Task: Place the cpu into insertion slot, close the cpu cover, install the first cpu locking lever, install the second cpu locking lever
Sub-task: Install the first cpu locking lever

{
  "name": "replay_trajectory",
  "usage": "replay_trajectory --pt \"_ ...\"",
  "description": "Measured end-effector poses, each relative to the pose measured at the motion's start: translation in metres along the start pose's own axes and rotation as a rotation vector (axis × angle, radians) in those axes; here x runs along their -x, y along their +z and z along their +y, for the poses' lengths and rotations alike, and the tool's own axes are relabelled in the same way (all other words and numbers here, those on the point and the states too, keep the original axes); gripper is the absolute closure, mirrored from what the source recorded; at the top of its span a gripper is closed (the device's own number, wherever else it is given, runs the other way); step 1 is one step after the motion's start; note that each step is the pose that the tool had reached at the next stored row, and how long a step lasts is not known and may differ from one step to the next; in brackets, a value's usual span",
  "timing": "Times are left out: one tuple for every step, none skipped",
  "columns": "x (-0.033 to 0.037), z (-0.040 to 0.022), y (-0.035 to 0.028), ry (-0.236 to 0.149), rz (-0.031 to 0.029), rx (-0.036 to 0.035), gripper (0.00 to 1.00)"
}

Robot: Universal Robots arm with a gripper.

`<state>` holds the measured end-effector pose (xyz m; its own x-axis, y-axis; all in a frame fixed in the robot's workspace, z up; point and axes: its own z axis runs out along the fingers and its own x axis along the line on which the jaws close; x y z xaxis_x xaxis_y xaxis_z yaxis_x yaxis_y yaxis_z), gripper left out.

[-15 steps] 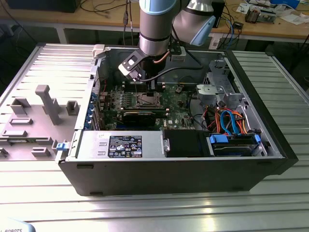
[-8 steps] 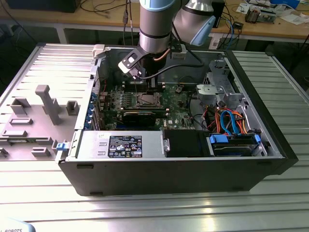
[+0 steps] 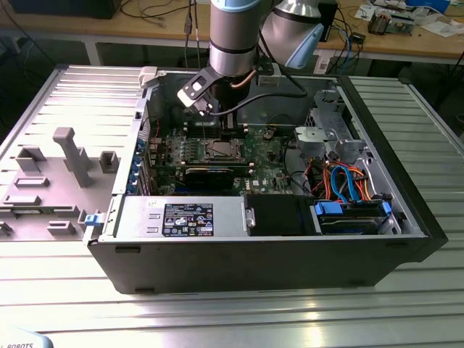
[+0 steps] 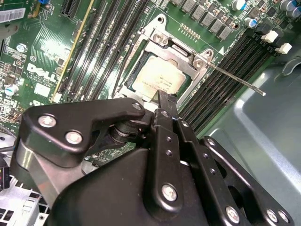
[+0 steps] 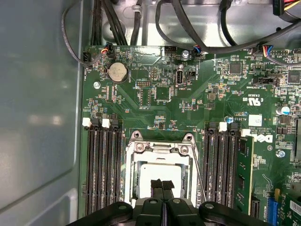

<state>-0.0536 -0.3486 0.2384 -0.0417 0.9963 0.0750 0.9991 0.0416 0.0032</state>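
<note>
Ribbed metal table (image 3: 232, 312) up front, with an open computer case (image 3: 290, 268) on it filling mid-frame in the exterior view. Nearest inside are the power supply (image 3: 181, 217) at lower left and a drive bay with blue and orange cables (image 3: 348, 192) at lower right. Behind them is the green motherboard (image 3: 268, 170), with the insertion slot (image 3: 220, 151) near frame centre. The arm (image 3: 232, 36) hangs over it from top centre.

Gripper (image 5: 162, 186) fingers are pressed together and hold nothing. The cpu (image 5: 146, 175) sits in the slot directly under the tips, which are over its edge. Can't tell if they touch.

The cpu cover (image 5: 160, 149) looks down, framing the chip. One locking lever (image 4: 235, 79) looks unlatched. It's a thin rod with its long axis along the socket side, and its free end is out over the memory slots (image 5: 221, 174), near the fingertips. Nothing stands between.

Black cables (image 5: 188, 33) lie well beyond the socket. Workbenches (image 3: 406, 40) at the far back.
</note>
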Motion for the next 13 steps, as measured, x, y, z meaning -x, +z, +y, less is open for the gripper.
replay_trajectory --pt "0.0000 0.0000 -0.0001 0.000 -0.0001 -0.0001 0.89" --pt "0.0000 0.0000 0.0000 0.000 0.0001 -0.0001 0.89" --pt "0.0000 0.0000 -0.0001 0.000 0.0001 -0.0001 0.89" --pt "0.0000 0.0000 0.0000 0.000 0.0002 -0.0001 0.89" --pt "0.0000 0.0000 -0.0002 0.000 0.0002 0.0000 0.89" --pt "0.0000 0.0000 -0.0007 0.000 -0.0001 -0.0002 0.89" --pt "-0.0001 0.0000 -0.0017 0.000 0.0000 -0.0002 0.89" --pt "-0.0002 0.0000 -0.0025 0.000 0.0001 -0.0001 0.89" --pt "-0.0002 0.0000 -0.0034 0.000 0.0000 -0.0001 0.89" --pt "-0.0004 0.0000 -0.0052 0.000 0.0001 -0.0001 0.89" --pt "-0.0005 0.0000 -0.0069 0.000 0.0001 -0.0001 0.89" --pt "-0.0006 0.0000 -0.0086 0.000 0.0001 -0.0001 0.89" --pt "-0.0007 0.0000 -0.0097 0.000 0.0001 -0.0001 0.89"
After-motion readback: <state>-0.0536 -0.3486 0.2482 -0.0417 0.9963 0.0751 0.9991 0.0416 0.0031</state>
